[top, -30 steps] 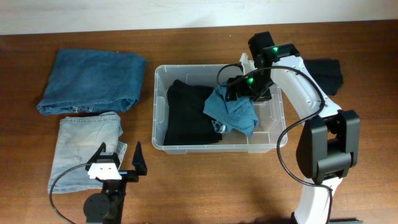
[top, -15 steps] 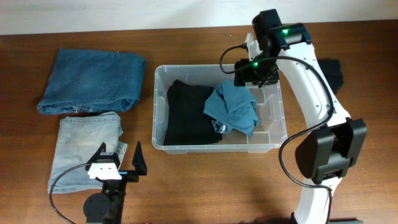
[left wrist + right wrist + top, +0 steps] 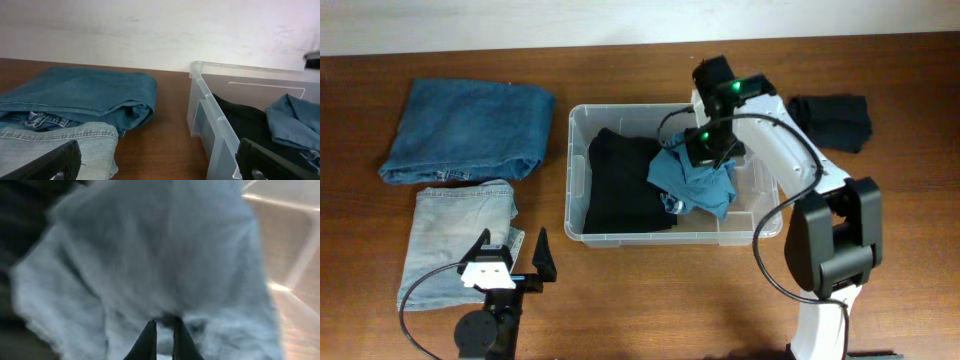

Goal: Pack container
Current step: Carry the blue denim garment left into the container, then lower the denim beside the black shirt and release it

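Left gripper rests wide open and empty at the near left of the counter, just beside the light-wash jeans. The folded darker jeans lie behind them, and we count both pairs as unpacked. Mid-counter sits the container, with a folded black garment in its left side and a rumpled teal garment in its right. Over that, the right gripper is pinched together on a fold of the teal cloth, as far as the wrist view shows. Further right, a small black garment lies outside. We judge two items in, three left.
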{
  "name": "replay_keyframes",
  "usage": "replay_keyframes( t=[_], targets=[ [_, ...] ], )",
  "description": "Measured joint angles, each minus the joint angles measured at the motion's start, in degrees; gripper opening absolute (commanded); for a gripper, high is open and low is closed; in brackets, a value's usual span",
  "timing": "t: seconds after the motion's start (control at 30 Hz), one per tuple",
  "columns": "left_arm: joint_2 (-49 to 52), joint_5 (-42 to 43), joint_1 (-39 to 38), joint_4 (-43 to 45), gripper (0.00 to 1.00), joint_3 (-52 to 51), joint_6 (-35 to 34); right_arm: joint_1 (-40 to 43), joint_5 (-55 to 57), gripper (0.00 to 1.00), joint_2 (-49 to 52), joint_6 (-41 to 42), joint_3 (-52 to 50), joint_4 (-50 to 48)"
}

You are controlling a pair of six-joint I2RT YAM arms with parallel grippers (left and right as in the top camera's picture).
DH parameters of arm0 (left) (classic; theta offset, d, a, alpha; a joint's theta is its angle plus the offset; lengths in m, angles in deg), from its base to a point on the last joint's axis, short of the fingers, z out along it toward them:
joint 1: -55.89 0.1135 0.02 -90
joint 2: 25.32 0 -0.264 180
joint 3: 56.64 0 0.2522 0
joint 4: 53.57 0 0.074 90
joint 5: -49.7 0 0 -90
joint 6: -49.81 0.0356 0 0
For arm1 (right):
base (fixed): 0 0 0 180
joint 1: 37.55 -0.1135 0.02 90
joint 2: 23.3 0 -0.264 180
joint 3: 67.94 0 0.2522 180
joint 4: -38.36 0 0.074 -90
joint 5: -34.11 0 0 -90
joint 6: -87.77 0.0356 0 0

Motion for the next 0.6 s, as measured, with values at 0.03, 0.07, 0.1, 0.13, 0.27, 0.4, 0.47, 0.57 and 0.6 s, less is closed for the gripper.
replay_keyframes(
  t=[0.03,0.07,0.1,0.13,0.27,0.4,0.47,0.57,0.6],
  targets=[
    [0.0,0.0,0.0,0.0,1.00,0.0,0.0,0.0,0.0,0.06,0.0,0.0,-1.7,-1.3],
    [0.0,0.0,0.0,0.0,0.99,0.0,0.0,0.0,0.2,0.05,0.0,0.0,-3.1,-2.4],
    [0.0,0.0,0.0,0.0,1.00,0.0,0.0,0.0,0.2,0.04,0.0,0.1,-4.9,-4.0],
    [0.0,0.0,0.0,0.0,0.99,0.0,0.0,0.0,0.3,0.04,0.0,0.2,-6.1,-5.2],
    [0.0,0.0,0.0,0.0,1.00,0.0,0.0,0.0,0.4,0.04,0.1,0.3,-8.9,-7.7],
    [0.0,0.0,0.0,0.0,0.99,0.0,0.0,0.0,0.4,0.04,0.1,0.5,-7.5,-5.6],
    [0.0,0.0,0.0,0.0,0.99,0.0,0.0,0.0,0.4,0.04,0.1,0.6,-4.9,-3.0],
    [0.0,0.0,0.0,0.0,0.99,0.0,0.0,0.0,0.3,0.04,0.1,0.7,2.4,1.5],
    [0.0,0.0,0.0,0.0,0.99,0.0,0.0,0.0,-0.1,0.04,0.0,0.7,5.2,3.6]
  ],
)
